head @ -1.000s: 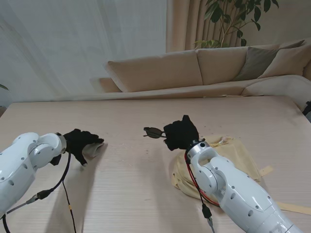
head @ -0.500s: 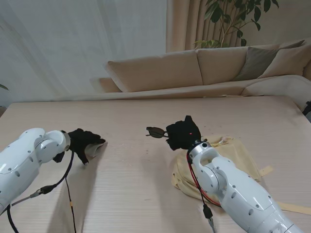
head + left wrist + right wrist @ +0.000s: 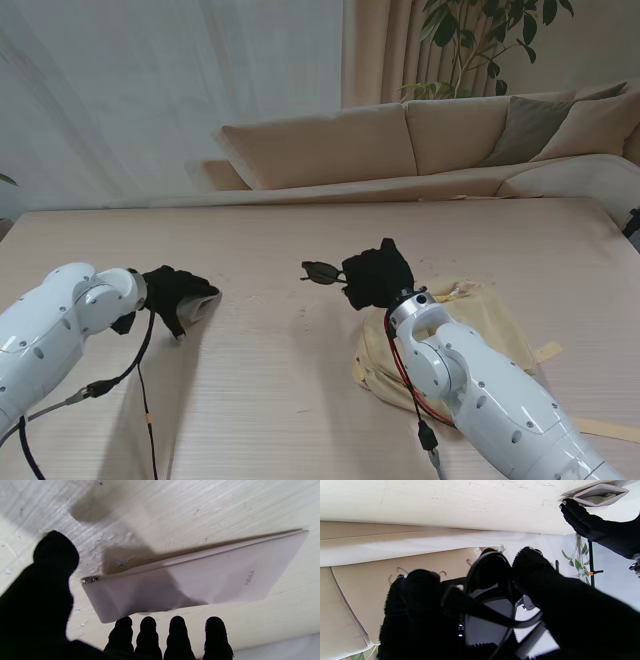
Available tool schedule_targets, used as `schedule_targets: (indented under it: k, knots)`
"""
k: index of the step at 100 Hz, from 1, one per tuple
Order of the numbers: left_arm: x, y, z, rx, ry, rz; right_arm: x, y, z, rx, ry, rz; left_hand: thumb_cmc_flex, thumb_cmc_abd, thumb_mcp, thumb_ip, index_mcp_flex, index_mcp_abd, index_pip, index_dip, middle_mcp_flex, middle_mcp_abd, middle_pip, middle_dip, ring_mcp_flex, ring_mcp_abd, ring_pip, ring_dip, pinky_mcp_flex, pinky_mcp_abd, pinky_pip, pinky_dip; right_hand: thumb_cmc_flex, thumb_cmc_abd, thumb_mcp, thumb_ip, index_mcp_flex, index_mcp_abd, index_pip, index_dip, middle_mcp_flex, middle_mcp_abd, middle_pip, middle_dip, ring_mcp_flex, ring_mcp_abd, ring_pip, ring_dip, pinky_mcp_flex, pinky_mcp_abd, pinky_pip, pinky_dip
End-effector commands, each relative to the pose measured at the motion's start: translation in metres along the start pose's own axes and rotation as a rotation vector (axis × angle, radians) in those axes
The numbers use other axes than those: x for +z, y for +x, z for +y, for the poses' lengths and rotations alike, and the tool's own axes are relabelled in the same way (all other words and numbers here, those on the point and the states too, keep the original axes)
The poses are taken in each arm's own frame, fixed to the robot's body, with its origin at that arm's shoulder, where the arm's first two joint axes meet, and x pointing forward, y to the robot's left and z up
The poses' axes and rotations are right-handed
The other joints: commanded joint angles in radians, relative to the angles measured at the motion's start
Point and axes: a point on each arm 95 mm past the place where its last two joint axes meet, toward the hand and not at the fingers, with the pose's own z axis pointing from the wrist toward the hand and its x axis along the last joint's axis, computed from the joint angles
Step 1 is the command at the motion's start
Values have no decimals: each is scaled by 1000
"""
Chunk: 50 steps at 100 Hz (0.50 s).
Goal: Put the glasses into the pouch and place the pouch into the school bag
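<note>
Glasses [image 3: 322,271]: dark ones, held up over the middle of the tabletop [image 3: 270,400], sticking out at 9 o'clock from the right hand [image 3: 376,277].
Right hand: fingers clamped on the glasses; the wrist view shows them pinched by the frame near one lens.
Pouch [image 3: 197,306]: pale and flat, on the tabletop well off at 9 o'clock from the glasses.
Left hand [image 3: 168,293]: open around the pouch. It does not grip it yet.
Bag [image 3: 480,320]: soft yellow cloth, lying at 5 o'clock from the glasses, partly under the right arm.
How the glasses handle: I think light, stiff and easy to break. Best to hold the frame, not the lenses.
How the pouch handles: I think thin and floppy. Its mouth needs holding open by the edge.
</note>
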Motion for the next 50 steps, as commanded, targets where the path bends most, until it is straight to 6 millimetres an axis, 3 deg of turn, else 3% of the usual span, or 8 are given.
schedule_targets:
  k: [1, 15, 50]
  knots:
    - [0, 4, -3, -11, 1, 16, 0, 3, -2, 6, 13, 4, -15, -39, 13, -31, -24, -10, -37, -40, -32, -8, -16, -16, -22, 6, -4, -1, -16, 28, -33, 1, 17, 18, -5, 11, 11, -8, 5, 12, 19, 40, 46, 22, 43, -61, 44, 21, -21, -3, 31, 0]
    - [0, 4, -6, -2, -14, 19, -1, 3, -2, 7, 13, 2, -10, -37, 16, -31, -22, -17, -35, -100, -35, -8, -14, -24, -26, 9, -6, 1, -17, 29, -33, 4, 18, 18, -6, 12, 12, -9, 5, 13, 19, 39, 46, 22, 43, -61, 45, 21, -20, -2, 32, 1]
    - [2, 3, -1, 22, -50, 9, -1, 3, -2, 11, 9, 5, 32, -32, 25, -19, -23, -45, -6, -49, -33, -14, -8, -20, -24, 1, -5, 6, -16, 22, -34, 6, 16, 21, -7, 12, 14, -10, 3, 13, 20, 39, 45, 22, 45, -63, 45, 20, -19, -2, 32, 1]
